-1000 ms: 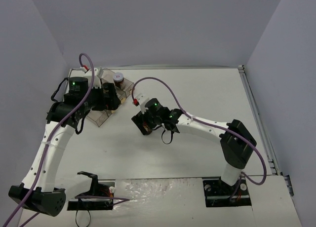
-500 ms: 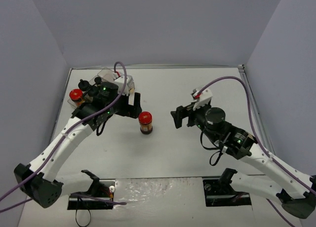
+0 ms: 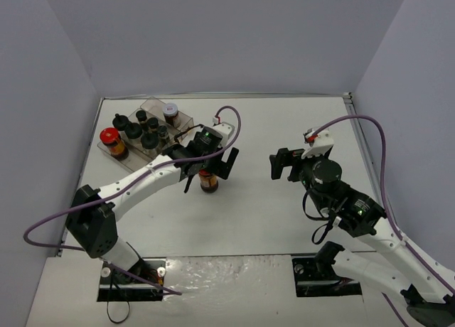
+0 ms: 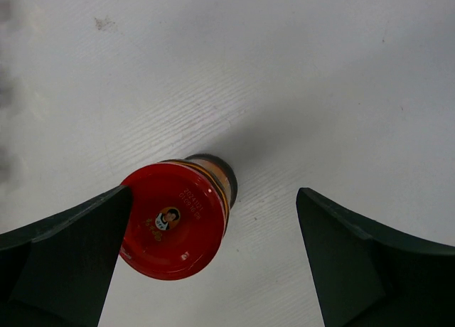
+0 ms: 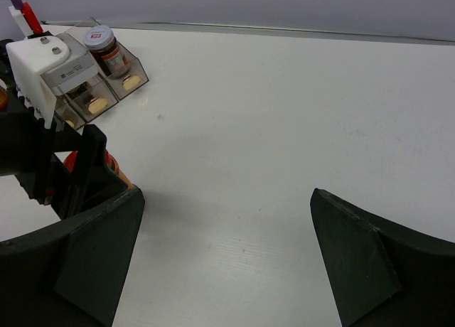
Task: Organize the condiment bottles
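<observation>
Bottles [image 3: 149,139] mostly stood in the tray [image 3: 183,118]; we were lowering our unclenched left tool towards the last loose jar [image 4: 174,224].

The table [image 3: 284,220] lies open across its right half and along its near edge. The compartment tray [image 3: 182,125], crowded with spice jars [image 3: 149,139], blocks the far left corner. Left of centre, a red-lidded jar [image 4: 173,229] stands below the left gripper's [image 4: 215,193] spread jaws.

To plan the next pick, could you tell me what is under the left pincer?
A red-lidded jar stands upright on the table, below the fingers of the open left pincer. Its lid covers most contents.
</observation>
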Motion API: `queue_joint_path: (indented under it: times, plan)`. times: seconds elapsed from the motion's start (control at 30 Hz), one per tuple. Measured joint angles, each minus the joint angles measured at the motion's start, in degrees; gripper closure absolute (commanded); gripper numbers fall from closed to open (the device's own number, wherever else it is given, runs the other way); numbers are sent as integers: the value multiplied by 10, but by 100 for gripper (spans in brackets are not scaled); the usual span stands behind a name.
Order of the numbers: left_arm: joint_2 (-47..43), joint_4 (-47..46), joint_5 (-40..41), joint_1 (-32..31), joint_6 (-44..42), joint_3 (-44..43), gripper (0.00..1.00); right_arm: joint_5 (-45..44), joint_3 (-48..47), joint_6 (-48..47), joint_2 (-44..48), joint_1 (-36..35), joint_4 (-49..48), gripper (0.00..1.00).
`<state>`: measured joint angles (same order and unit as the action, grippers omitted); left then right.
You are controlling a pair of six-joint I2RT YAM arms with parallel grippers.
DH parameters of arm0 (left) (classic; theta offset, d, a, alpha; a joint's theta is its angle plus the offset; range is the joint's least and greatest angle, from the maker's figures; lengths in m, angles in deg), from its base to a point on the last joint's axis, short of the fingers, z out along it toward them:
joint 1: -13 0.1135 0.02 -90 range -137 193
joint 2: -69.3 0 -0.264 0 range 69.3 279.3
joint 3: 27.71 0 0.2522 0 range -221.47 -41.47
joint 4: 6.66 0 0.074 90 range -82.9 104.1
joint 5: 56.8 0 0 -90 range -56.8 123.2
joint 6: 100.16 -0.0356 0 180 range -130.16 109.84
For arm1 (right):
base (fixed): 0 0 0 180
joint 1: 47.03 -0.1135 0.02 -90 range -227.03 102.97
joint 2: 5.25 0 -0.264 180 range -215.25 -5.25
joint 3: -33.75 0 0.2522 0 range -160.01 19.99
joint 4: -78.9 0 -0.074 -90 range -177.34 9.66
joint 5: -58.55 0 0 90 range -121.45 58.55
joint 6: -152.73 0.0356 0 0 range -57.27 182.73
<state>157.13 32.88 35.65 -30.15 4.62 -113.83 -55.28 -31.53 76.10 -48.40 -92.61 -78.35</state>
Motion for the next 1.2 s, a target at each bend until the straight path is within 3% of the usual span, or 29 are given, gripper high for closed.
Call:
queue_joint_path:
  times: [0.37, 1.2]
  plan:
    - [28, -7, 64, 1, 7, -13, 3, -1, 0, 1, 3, 13, 3, 0]
    - [3, 63, 75, -21, 56, -29, 3, 19, 0, -1, -13, 21, 3, 0]
